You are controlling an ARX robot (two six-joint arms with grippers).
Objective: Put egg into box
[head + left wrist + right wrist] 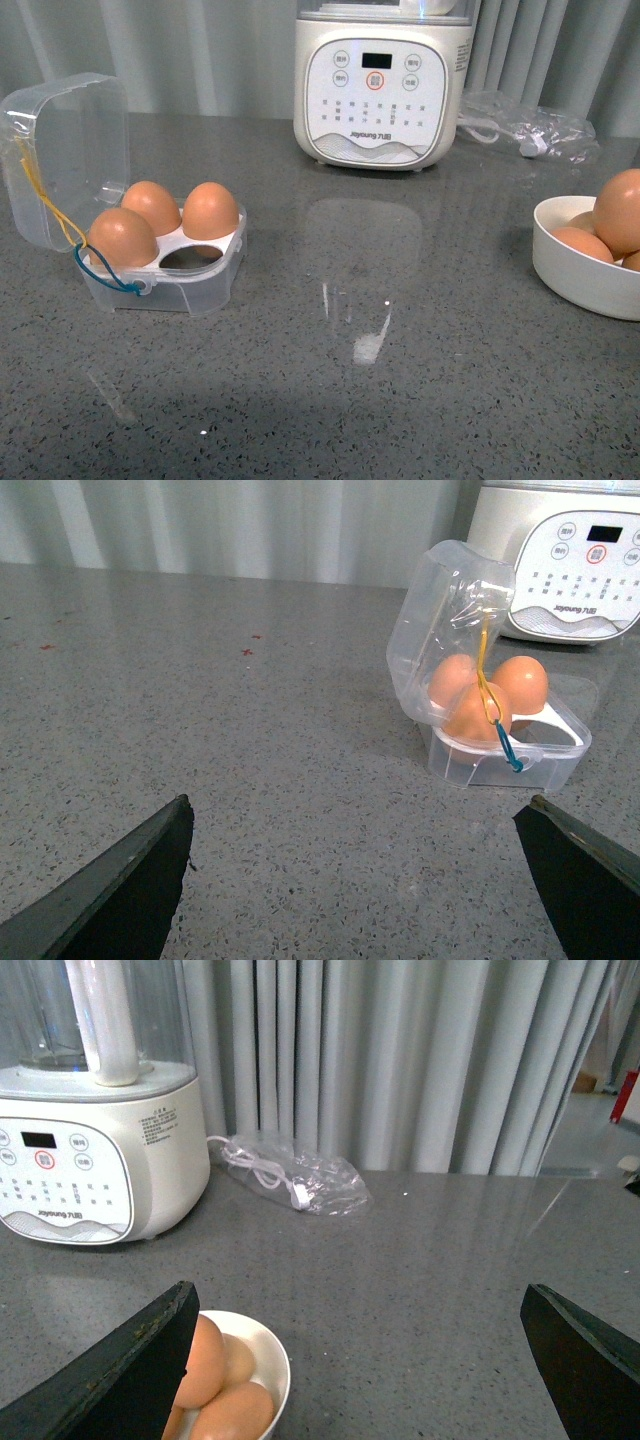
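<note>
Beside the bowl [276,1362] | my right end effector [357,1295] hanging spread | I am favouring a gentle, centred pinch on the egg [618,212]

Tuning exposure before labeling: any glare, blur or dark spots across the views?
Front view: bright glare patch on the table below the appliance's reflection. Left wrist view: highlights on the lid of the box; left gripper silhouetted black. Right wrist view: even light; right gripper likewise black; plastic bag glinting.
</note>
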